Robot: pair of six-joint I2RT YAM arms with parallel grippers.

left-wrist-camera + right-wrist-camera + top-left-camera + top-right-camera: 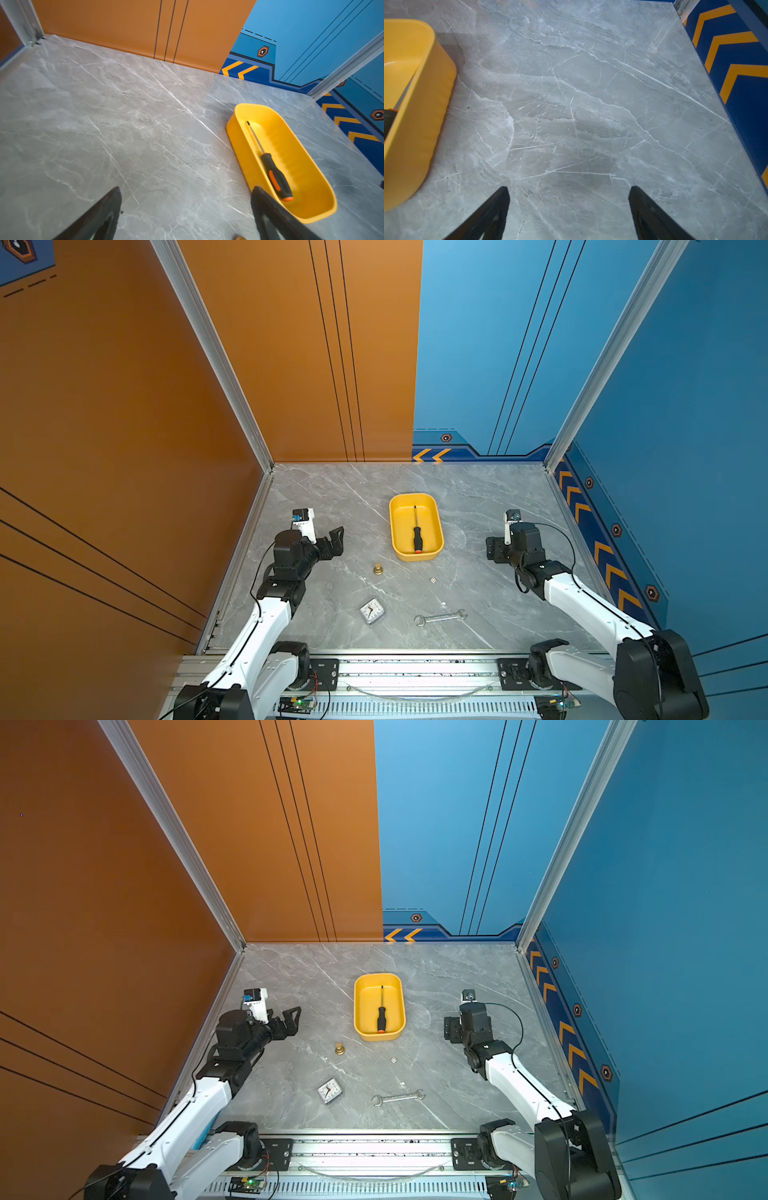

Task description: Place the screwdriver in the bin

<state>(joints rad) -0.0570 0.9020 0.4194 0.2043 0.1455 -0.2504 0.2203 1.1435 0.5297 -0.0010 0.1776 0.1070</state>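
Yellow bin [393,526] sits on the grey desk [332,497], in the middle and a bit far. The screwdriver [417,536] lies flat inside it, orange end near, thin tip far. The left hand [186,192], left of the bin, is spread wide and holds nothing. The right hand [569,192], right of the bin, is spread wide and empty too. A wrench [440,617] and a small clock [371,611] lie nearer.
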